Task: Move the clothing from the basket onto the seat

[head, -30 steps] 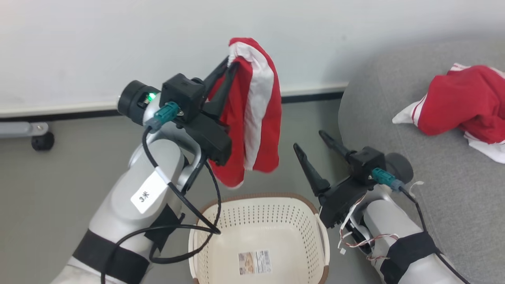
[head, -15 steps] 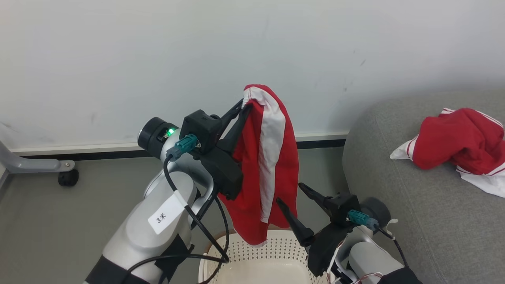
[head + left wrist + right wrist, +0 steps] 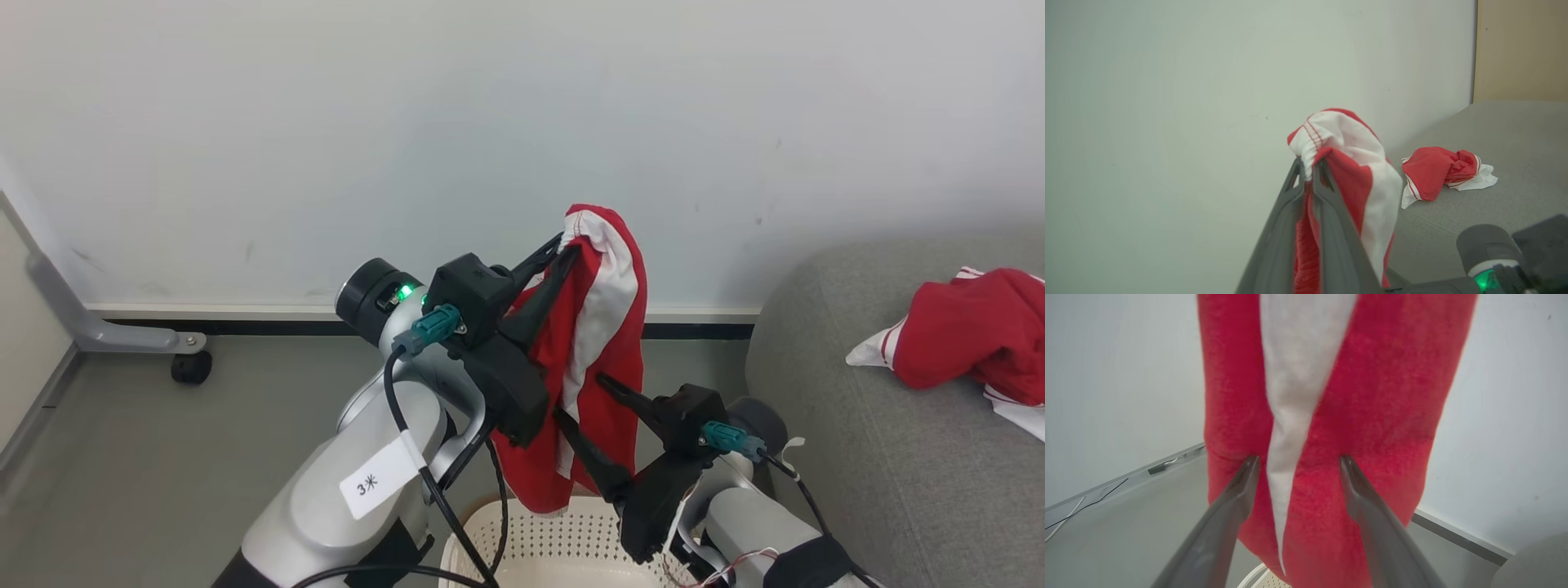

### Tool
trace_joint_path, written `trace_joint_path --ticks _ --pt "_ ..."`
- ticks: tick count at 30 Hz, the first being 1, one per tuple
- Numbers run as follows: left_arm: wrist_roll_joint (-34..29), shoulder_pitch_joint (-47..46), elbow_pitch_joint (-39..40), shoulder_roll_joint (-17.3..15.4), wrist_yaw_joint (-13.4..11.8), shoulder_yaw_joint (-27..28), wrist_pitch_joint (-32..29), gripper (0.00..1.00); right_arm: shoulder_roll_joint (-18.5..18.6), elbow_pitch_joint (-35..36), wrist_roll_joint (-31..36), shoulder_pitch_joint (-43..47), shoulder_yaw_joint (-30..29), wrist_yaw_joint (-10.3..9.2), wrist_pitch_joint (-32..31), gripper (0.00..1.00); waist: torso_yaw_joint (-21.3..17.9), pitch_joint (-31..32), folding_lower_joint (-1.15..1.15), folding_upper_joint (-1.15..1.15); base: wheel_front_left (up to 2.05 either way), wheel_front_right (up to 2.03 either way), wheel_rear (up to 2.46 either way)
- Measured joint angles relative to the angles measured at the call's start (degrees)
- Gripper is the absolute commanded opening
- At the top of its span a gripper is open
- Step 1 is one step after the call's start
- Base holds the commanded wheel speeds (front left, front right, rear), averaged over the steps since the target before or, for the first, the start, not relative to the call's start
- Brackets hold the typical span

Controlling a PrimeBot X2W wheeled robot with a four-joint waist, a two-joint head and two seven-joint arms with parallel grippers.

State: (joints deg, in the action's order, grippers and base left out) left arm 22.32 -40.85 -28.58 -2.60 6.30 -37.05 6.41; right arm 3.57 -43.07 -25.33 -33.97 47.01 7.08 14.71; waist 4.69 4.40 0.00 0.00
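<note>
The basket [image 3: 563, 543] sits at the bottom edge of the head view, directly below both arms. Only part of its perforated cream wall and a strip of brown rim are visible, so its contents cannot be determined. Just above the basket, the right gripper [image 3: 581, 396] points up and toward the robot's left with its two fingers spread apart. In the right wrist view, the fingertips [image 3: 1251, 463] stand one on each side of the white stripe of the hanging garment [image 3: 608, 335], right at the face of the cloth. Whether they touch it cannot be told. The cloth lies beyond the tips and not between the fingers. Higher up, the left gripper [image 3: 569, 245] has its fingers pressed together on the top fold of this garment, with a bunched white hem standing just above the tips. From that pinch the red cloth with its white panel hangs straight down beside the left gripper. Its lower end is just above the basket rim, clear of the floor [image 3: 204, 441] and apart from the sofa [image 3: 882, 457]. To the robot's right, the grey sofa carries a second garment [image 3: 971, 339], red with white trim, lying crumpled on the cushion and well apart from both grippers. Behind everything stands a plain pale wall [image 3: 408, 122] with a dark baseboard, and a grey metal leg on a black caster [image 3: 189, 367] rests on the floor at the far left.
</note>
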Motion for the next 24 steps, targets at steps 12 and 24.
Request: trace_joint_path --ticks 12,24 --pt "2.27 3.81 5.7 -0.22 -1.54 -0.11 -2.37 0.0 -0.05 -1.53 -4.57 -3.77 3.76 -1.05 0.0 0.0 1.3 0.83 0.0 0.0 0.0 0.0 0.0" --pt "3.45 10.62 7.53 -4.66 -3.36 2.74 -2.78 1.0 0.08 -4.24 -5.65 -3.96 1.51 -1.03 0.0 0.0 -3.77 0.6 0.0 0.0 0.0 0.0 0.0"
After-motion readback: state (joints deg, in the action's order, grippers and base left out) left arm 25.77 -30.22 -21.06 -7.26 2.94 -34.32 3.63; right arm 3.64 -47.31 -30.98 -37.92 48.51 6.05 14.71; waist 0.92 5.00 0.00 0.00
